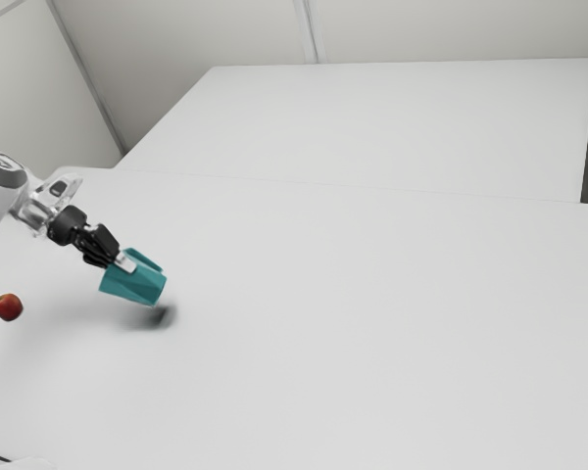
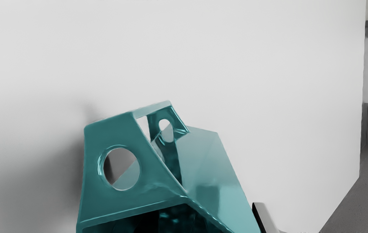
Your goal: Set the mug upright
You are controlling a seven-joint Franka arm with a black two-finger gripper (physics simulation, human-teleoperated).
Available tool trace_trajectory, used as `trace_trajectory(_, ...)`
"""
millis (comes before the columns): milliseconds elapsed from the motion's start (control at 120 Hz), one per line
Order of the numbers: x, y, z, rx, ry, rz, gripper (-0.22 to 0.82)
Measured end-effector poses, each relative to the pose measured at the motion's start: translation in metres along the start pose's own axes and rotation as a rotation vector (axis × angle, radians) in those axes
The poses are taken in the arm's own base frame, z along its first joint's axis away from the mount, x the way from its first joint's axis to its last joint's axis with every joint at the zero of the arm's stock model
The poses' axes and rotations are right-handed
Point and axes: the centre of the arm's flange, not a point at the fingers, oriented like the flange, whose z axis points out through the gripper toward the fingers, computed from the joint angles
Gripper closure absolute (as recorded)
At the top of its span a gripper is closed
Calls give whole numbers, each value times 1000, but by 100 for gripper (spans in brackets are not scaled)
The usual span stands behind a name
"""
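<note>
Well, claw (image 1: 121, 261) holds tilted mug (image 1: 135, 283), exterior view adding red fruit (image 1: 8, 307)

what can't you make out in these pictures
- most of the mug's inside: wrist view, cut off by the bottom edge
- rest of the arm: exterior view, cut off by the left edge
- whether the red fruit is apple or tomato: exterior view, too small

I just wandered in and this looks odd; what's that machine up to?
A robot arm has its hand closed on a teal mug, its open end toward the hand. The mug is tilted, not upright, and appears to hang just above the white table. A red apple sits nearby.
</note>
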Motion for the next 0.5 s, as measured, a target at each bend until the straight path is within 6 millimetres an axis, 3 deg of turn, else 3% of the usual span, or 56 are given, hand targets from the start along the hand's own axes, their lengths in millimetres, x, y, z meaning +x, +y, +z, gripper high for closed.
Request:
trace_trajectory(192,18,71,22,229,-80,123,78)
trace_trajectory(392,48,139,83,451,-172,276,78)
trace_trajectory(500,53,171,116,540,-197,340,78)
